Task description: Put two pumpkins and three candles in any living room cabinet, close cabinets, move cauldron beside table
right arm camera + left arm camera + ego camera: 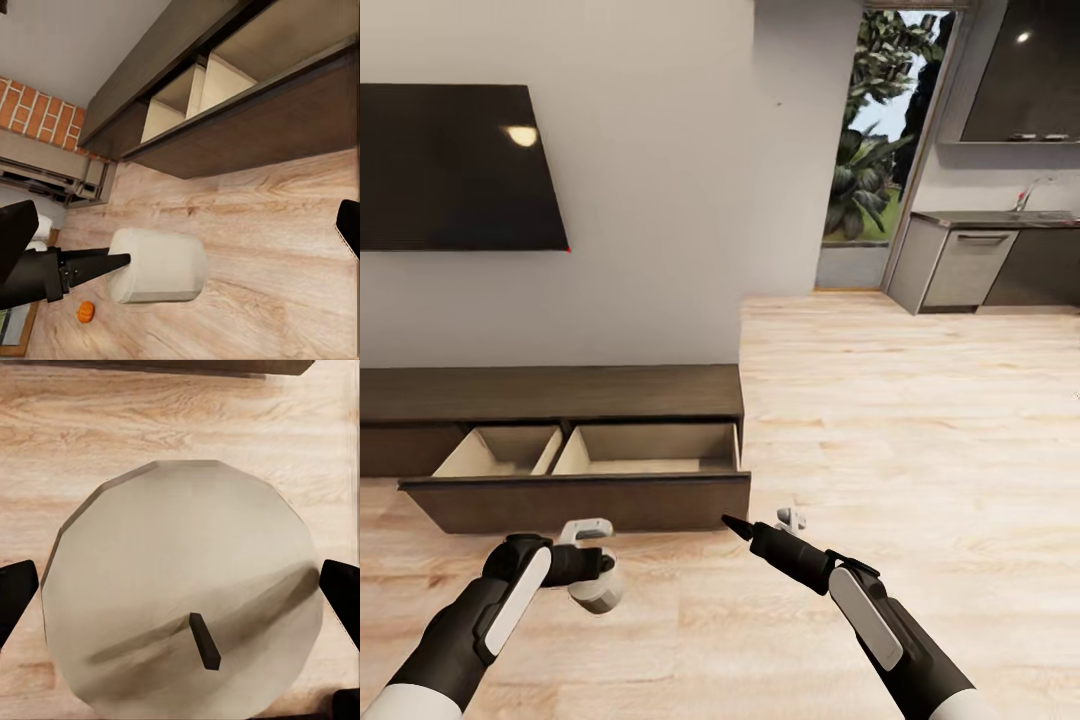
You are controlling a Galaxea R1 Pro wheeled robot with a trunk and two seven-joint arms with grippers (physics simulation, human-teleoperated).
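My left gripper [596,588] is shut on a fat off-white candle [598,594], held high above the wood floor in front of the cabinet [560,395]. In the left wrist view the candle's [180,585] round top and dark wick sit between the two fingers [15,592]. The cabinet's wide drawer [575,500] stands pulled out, and both pale compartments show nothing inside. My right gripper [745,528] hangs open to the right of the candle, empty. The right wrist view shows the candle [157,266], the open drawer [247,135], and a small orange pumpkin [86,311] on the floor beyond.
A dark TV [455,165] hangs on the wall above the cabinet. Wood floor [910,420] stretches right toward a kitchen counter [980,265] and a glass door [865,150]. A brick wall section [34,109] shows past the cabinet's far end.
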